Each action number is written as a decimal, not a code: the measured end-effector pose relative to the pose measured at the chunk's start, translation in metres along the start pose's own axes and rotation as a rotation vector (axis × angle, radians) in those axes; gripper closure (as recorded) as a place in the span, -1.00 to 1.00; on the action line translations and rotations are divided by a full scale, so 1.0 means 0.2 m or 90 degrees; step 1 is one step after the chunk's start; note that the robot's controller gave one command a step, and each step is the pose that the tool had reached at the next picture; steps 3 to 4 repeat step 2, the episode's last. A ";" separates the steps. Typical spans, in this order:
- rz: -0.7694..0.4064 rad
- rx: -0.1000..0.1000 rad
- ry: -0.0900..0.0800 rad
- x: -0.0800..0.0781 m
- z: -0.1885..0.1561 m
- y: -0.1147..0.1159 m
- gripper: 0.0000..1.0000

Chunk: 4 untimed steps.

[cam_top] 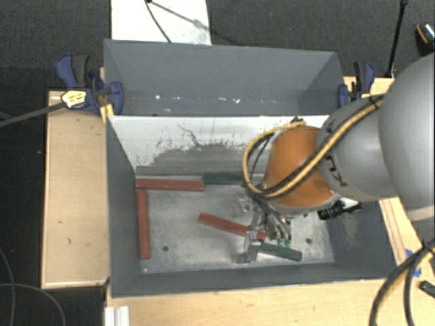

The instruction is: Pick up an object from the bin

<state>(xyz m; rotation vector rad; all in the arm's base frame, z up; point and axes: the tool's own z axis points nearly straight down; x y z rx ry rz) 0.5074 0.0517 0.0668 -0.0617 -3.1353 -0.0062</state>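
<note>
Because the gripper [257,242] stands low over the bin floor [177,250] just where two sticks meet, the likeliest fault, as judged, is a bad catch: closing there could take both sticks at once, or pinch one by its very end, so that it swings and slips out on the lift. A thin stick lying flat on metal also offers little edge to grip, so the gripper may scrape past it. Whether the gripper is spread or closed cannot be told (the orange cover [296,172] on the wrist overhangs it), nor whether either stick is gripped. The red-brown stick [221,223] is narrow, flat and straight, slanting away from the gripper up and to the view's left. The dark green stick [282,253], of like shape, lies just right of the gripper. Well left of the gripper is an L of red-brown sticks [143,224]; behind the gripper lies a second green stick [221,178]
</note>
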 end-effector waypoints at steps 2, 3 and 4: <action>0.012 0.001 -0.011 -0.11 -1.06 0.04 1.00; 0.012 0.001 -0.011 -0.11 -1.06 0.04 1.00; 0.012 0.001 -0.011 -0.11 -1.06 0.04 1.00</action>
